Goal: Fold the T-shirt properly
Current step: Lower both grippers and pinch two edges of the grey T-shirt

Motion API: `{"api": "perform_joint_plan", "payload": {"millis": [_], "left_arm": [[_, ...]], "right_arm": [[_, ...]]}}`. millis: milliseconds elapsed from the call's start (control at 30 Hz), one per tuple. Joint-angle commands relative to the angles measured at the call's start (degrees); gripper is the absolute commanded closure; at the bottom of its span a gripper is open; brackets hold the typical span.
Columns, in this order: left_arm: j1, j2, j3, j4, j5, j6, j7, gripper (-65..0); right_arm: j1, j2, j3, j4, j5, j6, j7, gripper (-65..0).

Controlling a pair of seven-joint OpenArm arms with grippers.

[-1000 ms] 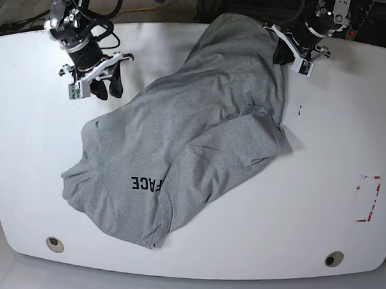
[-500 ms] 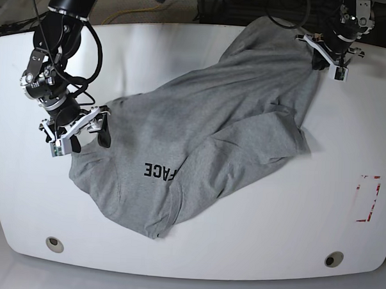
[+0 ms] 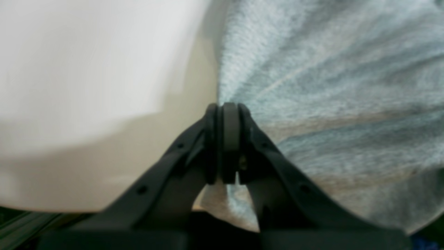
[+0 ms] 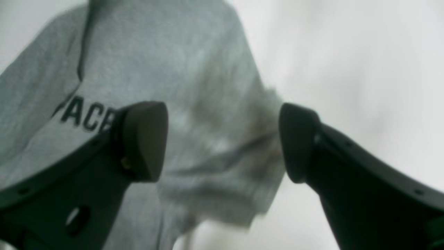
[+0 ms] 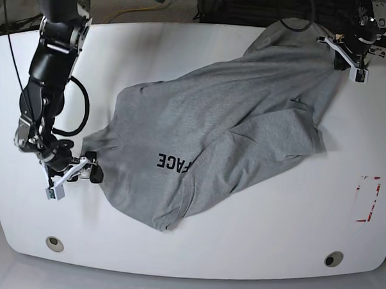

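Observation:
The light grey T-shirt (image 5: 226,127) lies crumpled diagonally across the white table (image 5: 184,48), with black letters "FACE" (image 5: 174,162) showing. My left gripper (image 5: 344,60) at the far right is shut on the shirt's upper edge; the left wrist view shows the jaws (image 3: 223,107) pressed together with grey cloth (image 3: 329,86) fanning out from them. My right gripper (image 5: 83,172) is open at the shirt's lower left edge. In the right wrist view its fingers (image 4: 142,139) stand wide apart over the shirt (image 4: 194,69), beside the lettering (image 4: 86,116).
A red-marked rectangle (image 5: 368,198) is on the table at the right. Two round holes (image 5: 55,243) (image 5: 333,259) sit near the front edge. Cables run behind the table's back edge (image 5: 141,11).
My left gripper has pulled the shirt to the right and back. My right arm has moved from the back left down to the shirt's lower left edge.

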Motion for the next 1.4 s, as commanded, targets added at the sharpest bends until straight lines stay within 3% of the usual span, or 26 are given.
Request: {"api": "perform_joint_plan", "payload": {"millis": [0, 200, 500, 733, 967, 1100, 1200, 1267, 1367], "left_arm": [[-2.2, -0.6, -2.2, 1.0, -0.2, -1.8, 1.0, -0.3], [-4.4, -0.4, -5.5, 1.1, -0.2, -3.7, 4.9, -0.3], [-5.9, -0.4, -7.0, 1.1, -0.2, -3.7, 5.9, -0.3], [-6.0, -0.4, -6.8, 0.8, -0.2, -3.5, 5.9, -0.3], [-6.1, -0.4, -6.7, 0.7, 0.0, -3.5, 5.9, -0.3], [-6.2, -0.4, -6.7, 0.7, 0.0, -3.5, 6.0, -0.3], [-7.8, -0.4, -6.7, 0.7, 0.0, -3.5, 6.5, -0.3], [-8.7, -0.4, -6.7, 0.6, 1.4, -3.5, 8.1, -0.3], [-11.2, -0.3, -6.7, 0.7, 4.7, -3.5, 9.8, -0.3]], "right_arm": [[6.2, 1.7, -2.1, -5.9, 0.5, 0.1, 4.1, -48.0], [14.8, 2.9, -9.9, -22.0, -3.1, 0.1, 13.8, -48.0], [19.5, 1.5, -17.6, -40.8, -7.7, 0.1, 29.6, -48.0], [19.1, -2.0, -21.9, -41.5, -7.5, 0.1, 30.7, -47.6], [18.6, -6.1, -21.8, -41.5, -7.7, -0.5, 31.1, -46.5], [18.6, -6.6, -21.9, -41.7, -7.7, -0.7, 34.0, -30.6], [18.6, -6.4, -22.0, -41.7, -7.7, -0.7, 34.3, -10.6], [18.7, -6.1, -22.1, -41.7, -7.7, -0.7, 34.1, -0.6], [18.9, -5.6, -22.1, -41.5, -7.7, -0.6, 34.0, 0.0]]}}
